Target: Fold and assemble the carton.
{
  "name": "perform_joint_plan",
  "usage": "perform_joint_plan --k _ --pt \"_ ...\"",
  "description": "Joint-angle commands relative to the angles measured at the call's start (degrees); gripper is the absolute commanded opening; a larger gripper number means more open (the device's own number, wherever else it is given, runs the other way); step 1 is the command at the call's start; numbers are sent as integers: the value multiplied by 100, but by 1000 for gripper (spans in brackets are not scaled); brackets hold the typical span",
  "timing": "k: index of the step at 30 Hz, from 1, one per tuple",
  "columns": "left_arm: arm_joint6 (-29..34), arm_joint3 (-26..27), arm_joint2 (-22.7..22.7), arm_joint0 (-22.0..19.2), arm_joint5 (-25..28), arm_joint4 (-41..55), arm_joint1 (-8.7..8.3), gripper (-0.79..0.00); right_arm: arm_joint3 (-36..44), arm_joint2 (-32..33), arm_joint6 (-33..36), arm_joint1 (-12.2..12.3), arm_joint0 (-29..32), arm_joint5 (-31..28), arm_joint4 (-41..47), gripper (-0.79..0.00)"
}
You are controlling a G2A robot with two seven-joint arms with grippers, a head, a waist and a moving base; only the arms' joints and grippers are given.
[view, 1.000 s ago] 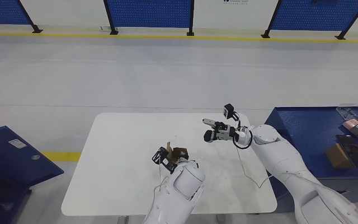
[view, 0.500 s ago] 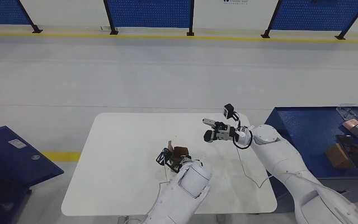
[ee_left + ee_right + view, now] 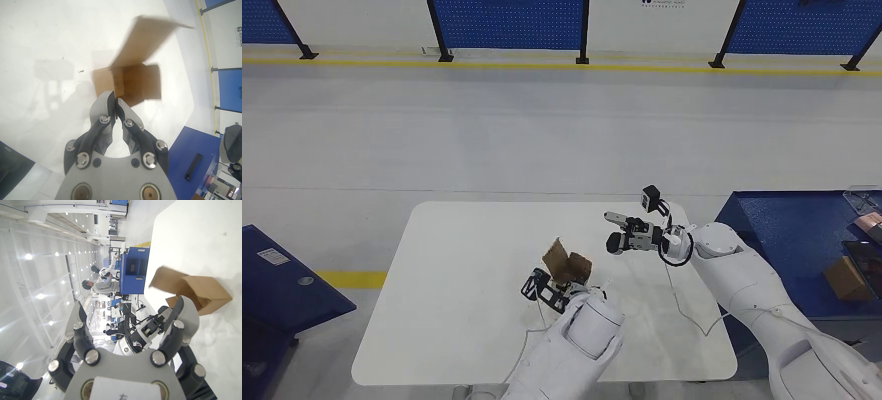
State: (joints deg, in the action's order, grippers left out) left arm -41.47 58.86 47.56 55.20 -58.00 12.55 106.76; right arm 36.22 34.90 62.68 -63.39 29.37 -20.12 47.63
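Currently, the left gripper [image 3: 115, 100] is clamped on one wall edge of the brown carton [image 3: 132, 85]. The carton is open, near the middle of the white table [image 3: 462, 300], with one flap raised. The right gripper [image 3: 611, 229] is apart from the carton, fingers spread, holding nothing.

A white table [image 3: 442, 300] is standing between a blue cabinet [image 3: 282, 290] and a blue cart [image 3: 787, 225]. A brown piece [image 3: 847, 278], perhaps cardboard, is lying on the cart. Blue panels [image 3: 507, 22] are lining the far side behind a yellow floor line [image 3: 542, 64].
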Motion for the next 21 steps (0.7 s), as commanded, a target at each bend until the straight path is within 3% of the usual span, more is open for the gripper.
perform_joint_plan --k 1,6,9,15,21 --pt "-62 28 -18 -12 0 59 -4 -785 0 0 1 0 0 -2 0 0" --pt "-42 154 -163 -56 0 31 -26 -785 0 0 1 0 0 -2 0 0" --pt "379 135 -371 -206 0 -186 -102 -785 0 0 1 0 0 -2 0 0" --pt "1437 207 -291 -486 0 -661 -410 -785 287 79 -31 67 54 330 -400 0" --pt "3029 257 -297 -652 0 -1258 -761 -785 499 138 461 145 0 1177 -785 0"
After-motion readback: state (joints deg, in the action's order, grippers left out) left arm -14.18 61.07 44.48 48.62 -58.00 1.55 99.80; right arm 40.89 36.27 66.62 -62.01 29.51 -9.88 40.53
